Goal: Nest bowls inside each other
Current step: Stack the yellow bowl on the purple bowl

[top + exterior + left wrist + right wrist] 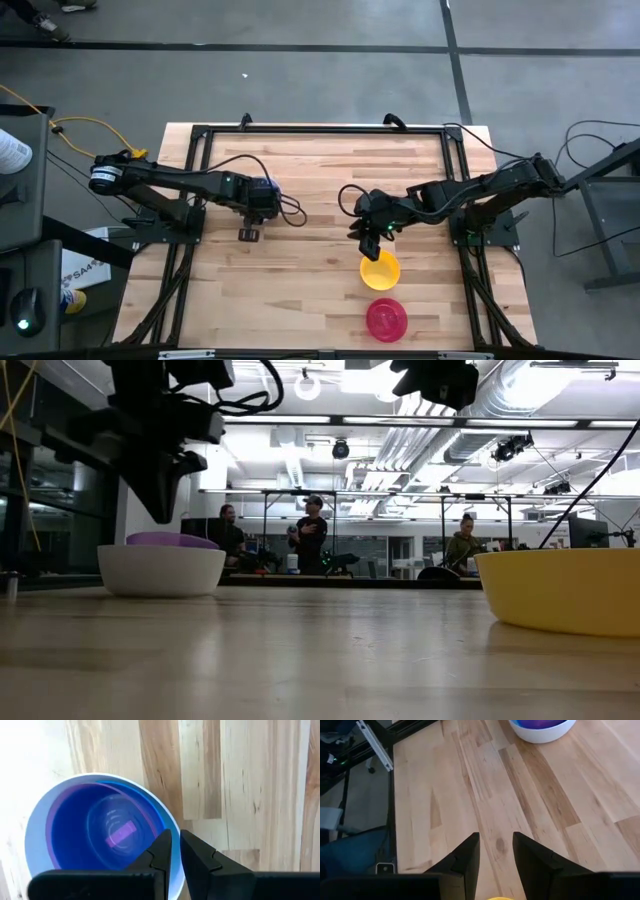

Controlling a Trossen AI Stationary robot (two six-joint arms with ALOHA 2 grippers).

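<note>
A white bowl (160, 572) stands on the table's left half with the purple and blue bowls nested inside it (95, 830); a purple rim shows above the white one in the low view. My left gripper (175, 840) hangs just above this stack's rim, pointing steeply down. Its fingers are open by a narrow gap with nothing between them. The yellow bowl (380, 270) sits upright on the wood right of centre. My right gripper (496, 837) hovers open above the yellow bowl's far side. The red-pink bowl (386, 318) rests near the front edge.
A black frame (320, 130) runs along the table's far edge and down both sides. Cables trail from both wrists. Bare wood (280, 290) lies between the stack and the yellow bowl. People stand in the room beyond the far edge (315, 530).
</note>
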